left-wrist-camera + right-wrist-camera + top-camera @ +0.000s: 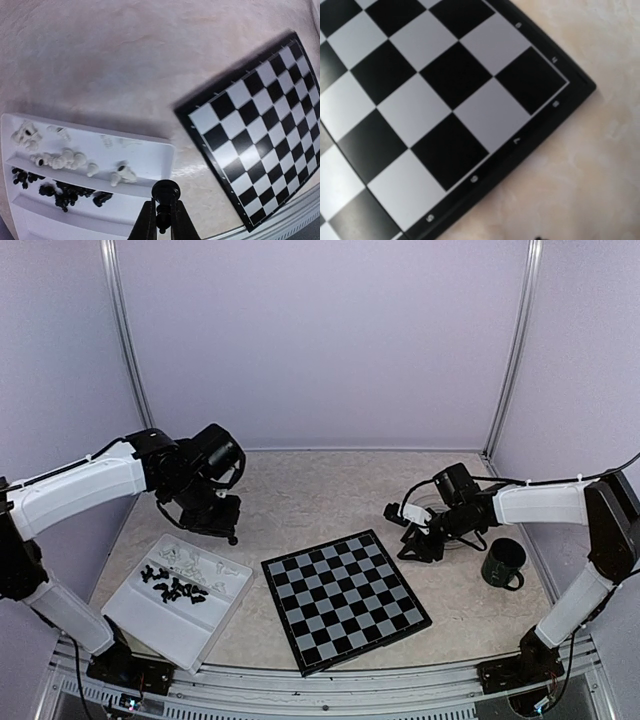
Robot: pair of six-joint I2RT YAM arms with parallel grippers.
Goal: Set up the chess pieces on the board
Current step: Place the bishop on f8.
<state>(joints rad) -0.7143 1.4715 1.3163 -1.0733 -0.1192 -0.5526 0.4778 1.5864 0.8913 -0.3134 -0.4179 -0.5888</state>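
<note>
The left jaws are clenched on a black piece point(165, 192), probably a pawn. They pinch its lower stem, so the round head stands up between the tips. They hang over the desk point(300, 490) near the far edge of the tray point(150, 630), well apart from the board point(345, 595). The board lies flat near the middle of the desk, turned at an angle, just right of the tray. The other pieces sit in the tray: white pieces point(65, 160) in the far compartment (several lying on their sides) and black pieces point(62, 194) heaped in the next one nearer. The right jaws sit low just beside the board's far right corner. They are part open, though the right wrist view shows only that corner and bare desk. A dark green mug point(503, 565) stands upright to their right.
</note>
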